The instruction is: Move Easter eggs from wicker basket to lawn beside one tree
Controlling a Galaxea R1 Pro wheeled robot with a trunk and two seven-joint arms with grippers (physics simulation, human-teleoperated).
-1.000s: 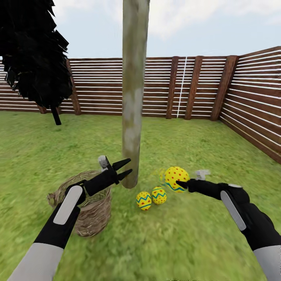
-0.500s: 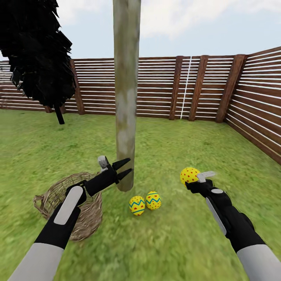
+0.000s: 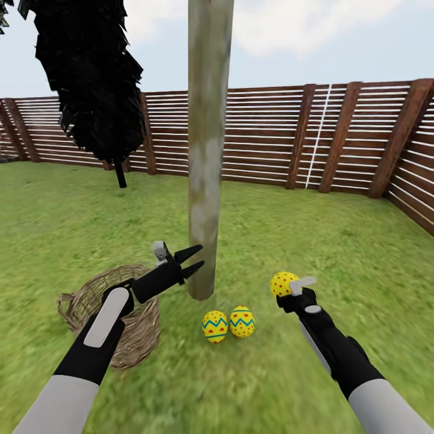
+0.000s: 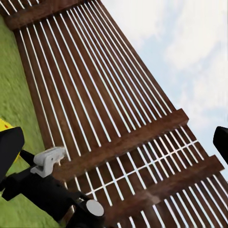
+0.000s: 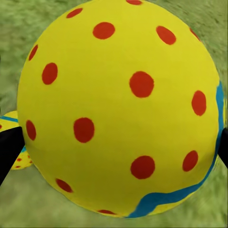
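Observation:
Two yellow Easter eggs point(image 3: 216, 326) point(image 3: 242, 320) with red dots and blue zigzags lie on the lawn point(image 3: 301, 241) at the foot of the pale tree point(image 3: 207, 150). A third egg point(image 3: 282, 283) point(image 5: 118, 109) is held above the grass to their right, with my right gripper point(image 3: 288, 290) shut on it. My left gripper point(image 3: 194, 259) hangs open and empty just left of the trunk, above the wicker basket's right rim. The wicker basket point(image 3: 108, 313) sits on the grass left of the tree, its inside partly hidden by my left arm.
A brown slatted fence point(image 3: 271, 138) point(image 4: 109, 118) encloses the garden at the back and right. A black-foliaged tree point(image 3: 90, 78) stands at the back left. Open grass spreads to the right and in front of the eggs.
The camera has shifted, so the whole scene moved. My right gripper with the egg is still to the right of the two eggs on the grass. The left arm is unchanged.

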